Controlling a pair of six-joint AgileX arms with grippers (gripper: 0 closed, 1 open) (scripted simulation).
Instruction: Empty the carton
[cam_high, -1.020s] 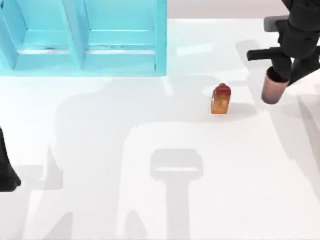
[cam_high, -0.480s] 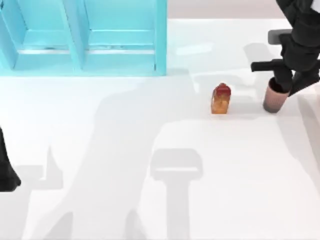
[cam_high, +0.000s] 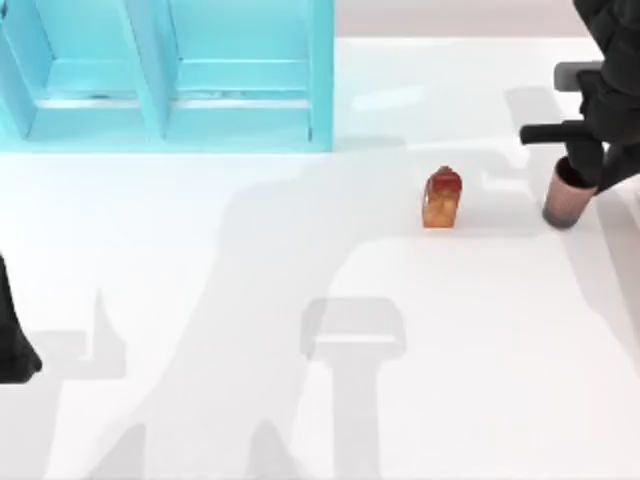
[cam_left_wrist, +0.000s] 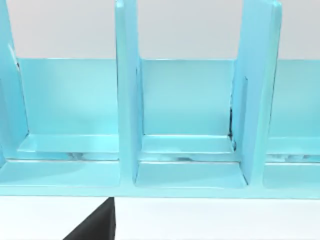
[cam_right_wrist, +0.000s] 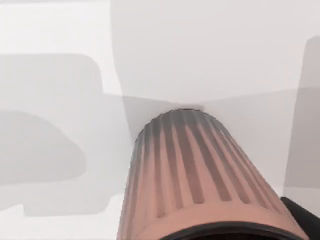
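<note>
Carried rightward, the cup (cam_high: 566, 205) now rests at the table's (cam_high: 300, 400) right edge, right gripper (cam_high: 590, 172) clamped on its rim. Carton (cam_high: 442, 198) stands upright mid-table, untouched; releasing the cup likely comes next. Left arm parked.

Turquoise shelf rack (cam_left_wrist: 187, 125) fills most of my left wrist view. 2 upright dividers: one (cam_left_wrist: 127, 95) left of middle, one (cam_left_wrist: 257, 90) right of middle, each rising above back panel. Between them, 1 full compartment with pale back wall and shallow stepped floor (cam_left_wrist: 187, 172). Partial compartments on either side. Rack stands on white table (cam_left_wrist: 215, 220). Plain grey wall (cam_left_wrist: 190, 27) behind. Black wedge (cam_left_wrist: 97, 227) at lower edge, part of my arm; cannot tell which part.
</note>
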